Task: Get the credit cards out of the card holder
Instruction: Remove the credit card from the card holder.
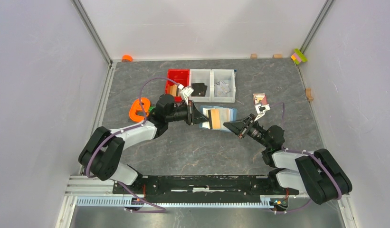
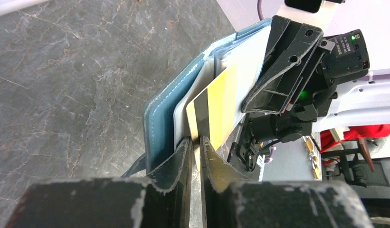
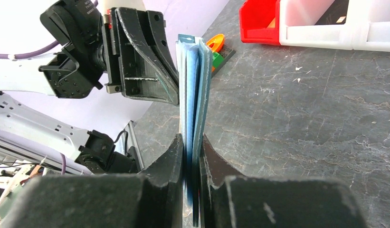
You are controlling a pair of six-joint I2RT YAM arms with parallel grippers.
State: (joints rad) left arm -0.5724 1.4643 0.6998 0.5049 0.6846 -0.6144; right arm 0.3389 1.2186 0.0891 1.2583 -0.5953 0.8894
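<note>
The steel-blue card holder [image 1: 227, 114] is held up on edge between my two grippers at the middle of the table. My right gripper [image 3: 192, 138] is shut on its lower edge, and its blue leaves [image 3: 193, 85] rise straight up between the fingers. A tan-gold credit card [image 2: 221, 102] with a dark stripe sticks out of the card holder [image 2: 159, 118], with a paler card [image 2: 242, 59] behind it. My left gripper [image 2: 196, 140] has that card's corner between its fingertips, and its jaws stand slightly apart with a thin gap showing. In the top view the left gripper [image 1: 198, 116] faces the right gripper [image 1: 229, 126].
A red bin [image 1: 177, 76] and two white bins [image 1: 213, 97] stand behind the card holder; one white bin holds a flat black piece [image 1: 199, 89]. An orange ring [image 1: 140, 108] lies to the left and a small printed card [image 1: 260, 99] to the right. Small blocks line the back edge.
</note>
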